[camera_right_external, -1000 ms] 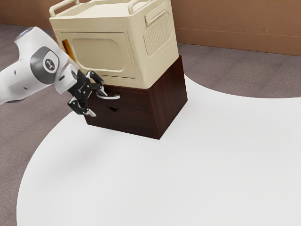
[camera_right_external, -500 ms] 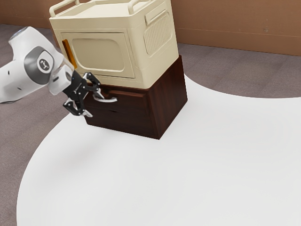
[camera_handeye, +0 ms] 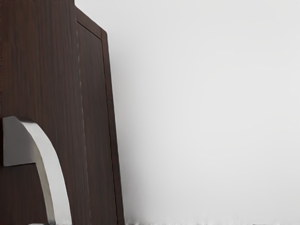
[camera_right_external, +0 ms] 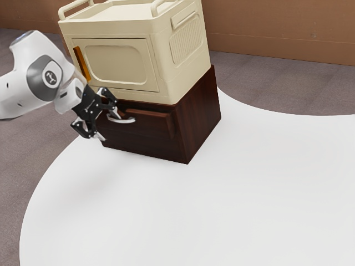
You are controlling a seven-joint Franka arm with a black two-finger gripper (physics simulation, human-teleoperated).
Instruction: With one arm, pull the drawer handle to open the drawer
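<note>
And here we are at the dark wooden cabinet point(camera_right_external: 198, 119), with the upper drawer point(camera_right_external: 150, 125) standing partly out, its front edge proud of the cabinet body. My gripper point(camera_right_external: 106, 128) is right there at the drawer's left end as the exterior view has it, fingers spread well apart, one high, one low, nothing clasped between them. The curved silver handle point(camera_right_external: 125, 120) is on the drawer front, its near end right by my upper finger; from this angle I can't quite swear whether that finger is touching it. The lower finger hangs down in front of the cabinet, apart from the handle.

Over to the wrist view: the handle arcs out from the dark wood, and beyond the drawer's edge lies the white table point(camera_handeye: 201, 108). On top of the cabinet sits the big cream box point(camera_right_external: 186, 75), door closed, an orange strip point(camera_right_external: 82, 64) upright on its front.
</note>
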